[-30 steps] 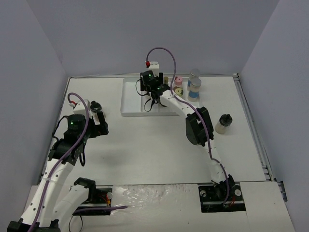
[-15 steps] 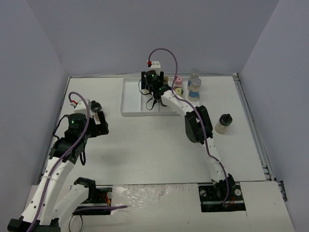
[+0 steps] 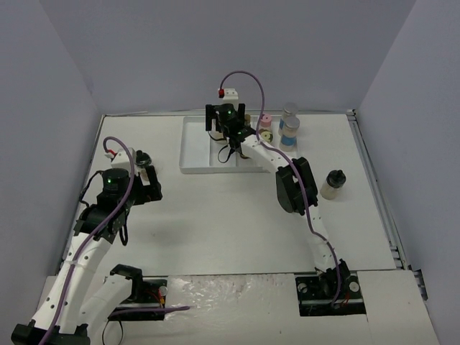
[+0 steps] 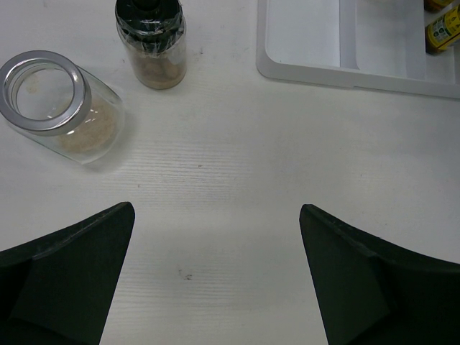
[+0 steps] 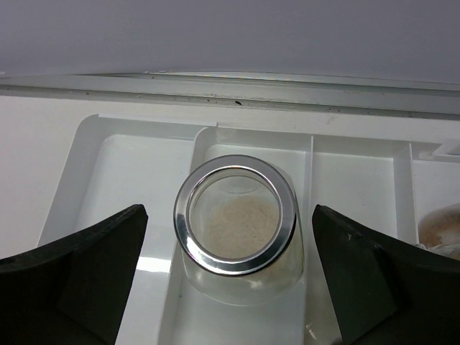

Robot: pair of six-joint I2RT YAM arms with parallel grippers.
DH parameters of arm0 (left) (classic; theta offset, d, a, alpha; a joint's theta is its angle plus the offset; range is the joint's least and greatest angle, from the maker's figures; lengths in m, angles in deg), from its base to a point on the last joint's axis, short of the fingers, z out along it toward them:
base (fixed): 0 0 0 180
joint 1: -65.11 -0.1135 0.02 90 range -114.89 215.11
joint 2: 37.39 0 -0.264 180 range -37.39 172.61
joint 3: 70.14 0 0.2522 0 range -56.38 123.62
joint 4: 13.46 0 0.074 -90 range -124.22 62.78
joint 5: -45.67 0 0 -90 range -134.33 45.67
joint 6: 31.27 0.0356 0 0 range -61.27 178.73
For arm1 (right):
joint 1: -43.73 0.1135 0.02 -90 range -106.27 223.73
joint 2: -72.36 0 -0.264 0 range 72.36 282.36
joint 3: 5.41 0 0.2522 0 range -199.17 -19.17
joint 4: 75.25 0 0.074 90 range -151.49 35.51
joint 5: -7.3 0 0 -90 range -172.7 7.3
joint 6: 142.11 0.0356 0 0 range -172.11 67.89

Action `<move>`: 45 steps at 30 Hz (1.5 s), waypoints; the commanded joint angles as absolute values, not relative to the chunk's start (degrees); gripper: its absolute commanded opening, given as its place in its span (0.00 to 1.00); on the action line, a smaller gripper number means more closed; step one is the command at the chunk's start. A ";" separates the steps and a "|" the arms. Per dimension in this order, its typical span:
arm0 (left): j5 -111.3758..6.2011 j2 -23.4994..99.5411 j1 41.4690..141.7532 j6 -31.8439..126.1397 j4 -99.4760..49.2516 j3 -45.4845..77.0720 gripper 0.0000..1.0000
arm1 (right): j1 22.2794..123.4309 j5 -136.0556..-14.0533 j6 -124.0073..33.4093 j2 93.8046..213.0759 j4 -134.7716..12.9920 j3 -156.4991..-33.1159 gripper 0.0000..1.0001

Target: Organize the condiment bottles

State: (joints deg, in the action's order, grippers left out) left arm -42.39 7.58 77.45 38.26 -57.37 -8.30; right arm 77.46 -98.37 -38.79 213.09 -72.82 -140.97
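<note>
Your right gripper (image 5: pixel 230 208) is spread wide over the white tray (image 5: pixel 126 180) at the far side of the tabletop (image 4: pixel 237 180). It holds nothing. Between its fingers, touching neither, an open jar of tan powder (image 5: pixel 237 267) stands upright in the tray's second compartment from the left, its silver rim facing up.

Your left gripper (image 4: pixel 215 208) hangs over bare tabletop on the left side, also fully open and empty. Ahead of it to the left, a second open jar (image 4: pixel 54 100) holding a little tan powder sits just beside a black-capped jar (image 4: pixel 152 43), both outside the tray. A yellow-labelled bottle (image 4: pixel 442 29) shows at the tray's right edge in that view.

From above, you can see a pink-capped bottle (image 3: pixel 265 120) and two blue-labelled bottles (image 3: pixel 289 129) near the tray's right end. Another black-capped bottle (image 3: pixel 333 183) stands well apart on the right.
</note>
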 commanded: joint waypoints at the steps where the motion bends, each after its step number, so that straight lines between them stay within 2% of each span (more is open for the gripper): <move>1: -40.52 7.74 77.08 37.69 -54.73 -6.81 0.97 | 77.90 -95.85 -40.33 201.00 -79.78 -138.49 0.99; 9: -30.11 8.71 76.98 35.30 -58.01 -5.98 0.97 | 78.62 -87.75 -41.36 182.05 -79.70 -123.31 1.00; 14: -23.17 12.84 76.12 34.47 -61.93 -3.39 0.97 | 78.71 -86.24 -39.36 167.15 -80.07 -104.57 1.00; 18: -22.22 15.18 73.63 32.69 -63.82 -1.60 0.97 | 78.64 -86.25 -37.71 155.09 -80.15 -89.02 1.00; 25: -17.36 18.64 69.85 19.98 -65.61 -0.63 0.97 | 78.55 -86.27 -34.34 142.10 -78.56 -72.40 1.00; 33: -12.63 26.39 68.98 4.81 -64.48 2.84 0.95 | 78.36 -83.67 -33.22 137.50 -79.85 -64.63 1.00; 37: -7.95 30.99 68.89 1.43 -64.66 5.67 0.93 | 78.09 -83.31 -33.57 136.26 -80.38 -62.85 1.00; 45: -6.88 39.25 66.52 -3.62 -65.30 9.17 0.92 | 77.37 -83.31 -33.83 133.99 -80.21 -60.79 1.00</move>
